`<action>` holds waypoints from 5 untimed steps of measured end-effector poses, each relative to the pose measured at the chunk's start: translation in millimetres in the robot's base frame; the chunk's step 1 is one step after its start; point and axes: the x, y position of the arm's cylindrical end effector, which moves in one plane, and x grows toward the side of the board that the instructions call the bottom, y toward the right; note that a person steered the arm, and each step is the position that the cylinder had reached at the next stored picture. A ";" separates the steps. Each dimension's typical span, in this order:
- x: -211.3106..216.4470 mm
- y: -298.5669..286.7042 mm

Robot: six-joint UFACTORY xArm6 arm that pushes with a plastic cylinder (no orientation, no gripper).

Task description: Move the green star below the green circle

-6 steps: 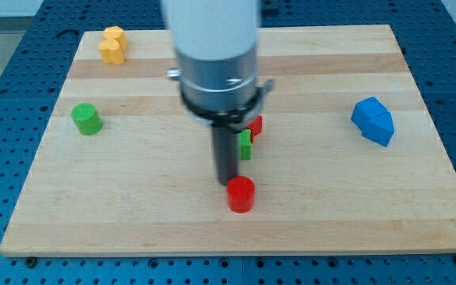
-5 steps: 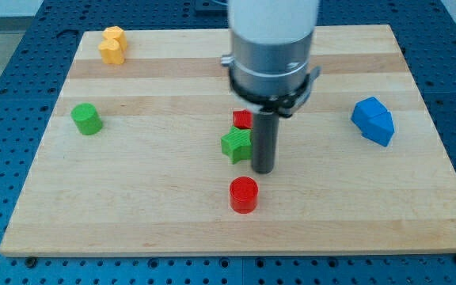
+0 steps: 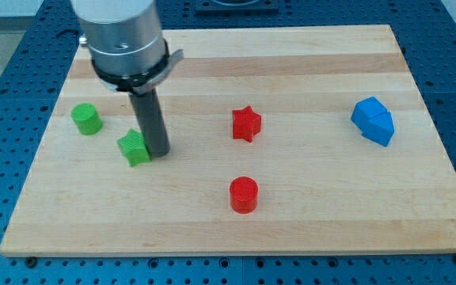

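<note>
The green star (image 3: 135,148) lies on the wooden board (image 3: 307,222), left of centre. The green circle (image 3: 86,119) stands up and to the view's left of it, a short gap away. My tip (image 3: 158,151) rests on the board against the star's right side. The rod rises from there to the arm's grey body at the view's top left.
A red star (image 3: 245,123) sits near the board's middle and a red circle (image 3: 243,194) below it. A blue block (image 3: 373,120) is at the view's right. The arm's body hides the board's top left corner.
My tip has swept from the board's middle to the view's left. The green star has been pushed left with it, away from the red star and close to the green circle.
</note>
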 end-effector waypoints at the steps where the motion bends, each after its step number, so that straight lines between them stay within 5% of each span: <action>1: 0.0 -3.6; 3: 17.3 -19.9; 5: 0.6 -96.0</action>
